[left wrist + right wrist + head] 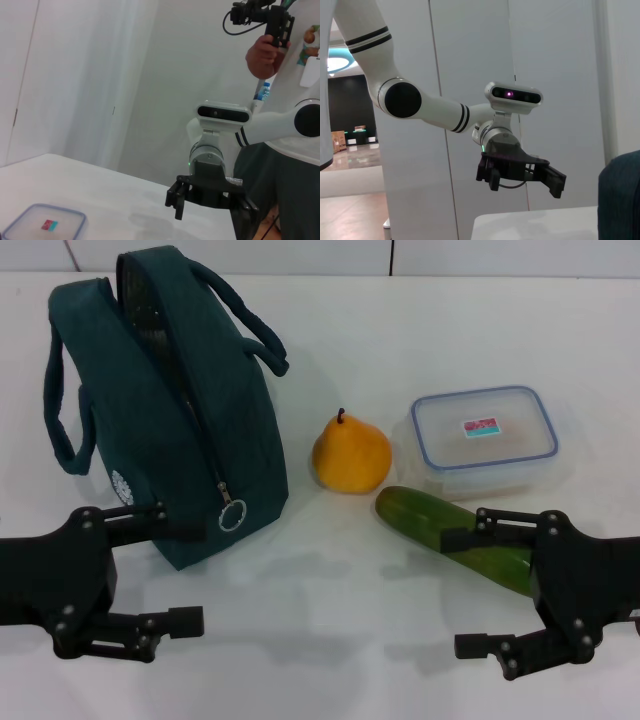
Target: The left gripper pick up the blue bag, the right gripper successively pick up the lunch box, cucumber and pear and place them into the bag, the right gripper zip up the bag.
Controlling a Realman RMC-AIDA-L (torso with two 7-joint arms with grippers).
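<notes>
we see the blue bag (pixel 165 420) standing on the table (pixel 330 590), with the pear (pixel 350 455), cucumber (pixel 455 538) and lunch box (pixel 485 438) to its right. the left gripper (pixel 185 565) hovers by the bag's near end, the right gripper (pixel 470 590) over the cucumber, both jaws spread and holding nothing.

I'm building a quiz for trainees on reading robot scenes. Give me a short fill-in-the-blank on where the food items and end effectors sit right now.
1. The pear stands between the blue bag and the ____.
2. The cucumber lies directly in front of the lunch box, partly hidden by the ____ end effector.
3. The left end effector is open and holds ____.
4. The bag's zip-pull ring hangs at the end facing the ____.

Missing words: lunch box; right; nothing; robot
</notes>
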